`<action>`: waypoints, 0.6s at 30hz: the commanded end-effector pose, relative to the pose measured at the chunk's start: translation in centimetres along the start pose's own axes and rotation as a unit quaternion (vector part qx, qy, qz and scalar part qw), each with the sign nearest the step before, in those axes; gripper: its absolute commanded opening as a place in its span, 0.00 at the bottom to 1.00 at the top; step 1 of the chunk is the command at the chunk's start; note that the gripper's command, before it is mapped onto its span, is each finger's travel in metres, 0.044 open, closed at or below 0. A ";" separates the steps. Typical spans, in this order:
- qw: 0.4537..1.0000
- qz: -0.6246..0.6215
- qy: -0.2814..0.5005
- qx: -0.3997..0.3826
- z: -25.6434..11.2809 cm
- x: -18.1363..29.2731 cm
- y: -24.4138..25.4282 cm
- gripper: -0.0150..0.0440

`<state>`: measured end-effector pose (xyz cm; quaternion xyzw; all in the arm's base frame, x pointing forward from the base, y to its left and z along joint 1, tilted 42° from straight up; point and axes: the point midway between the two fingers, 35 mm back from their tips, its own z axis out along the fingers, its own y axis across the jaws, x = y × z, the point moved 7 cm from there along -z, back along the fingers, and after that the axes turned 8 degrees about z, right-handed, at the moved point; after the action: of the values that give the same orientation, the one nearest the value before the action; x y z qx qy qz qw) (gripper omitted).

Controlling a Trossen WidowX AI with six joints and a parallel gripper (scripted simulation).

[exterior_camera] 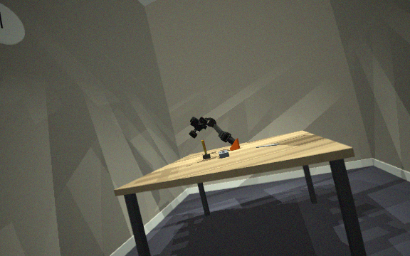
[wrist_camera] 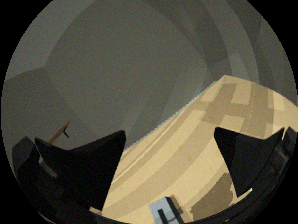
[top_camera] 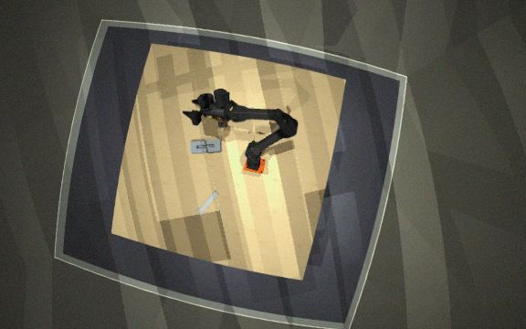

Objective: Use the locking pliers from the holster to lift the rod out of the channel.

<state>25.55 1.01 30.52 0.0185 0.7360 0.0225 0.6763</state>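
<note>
Holds the claw (top_camera: 188,107) (exterior_camera: 191,128) (wrist_camera: 173,135) wide open, gripping nothing, high over the table (top_camera: 272,238) (exterior_camera: 233,167) (wrist_camera: 175,175), near the grey block (top_camera: 199,150) (exterior_camera: 223,155) (wrist_camera: 159,205). Shows yellow-handled pliers (top_camera: 216,119) (exterior_camera: 203,146) upright in a dark holster (exterior_camera: 206,156) near the block, and a pale flat strip (top_camera: 207,203) (exterior_camera: 267,146) well apart from the block, opposite the pliers. Cannot tell the rod from the dark slot in the block.

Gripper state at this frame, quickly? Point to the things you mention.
Gripper (top_camera: 187,107) (wrist_camera: 173,135): open, nothing between the fingers.
</note>
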 end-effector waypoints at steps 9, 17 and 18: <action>0.827 -0.364 0.418 -0.096 2.0 11.6 6.4 1.00; 0.468 -0.634 0.573 -0.225 -1.6 15.8 9.7 1.00; 0.393 -0.668 0.583 -0.245 -2.2 16.1 10.1 1.00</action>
<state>25.78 8.56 18.46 -0.3692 0.8894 -0.1633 0.2145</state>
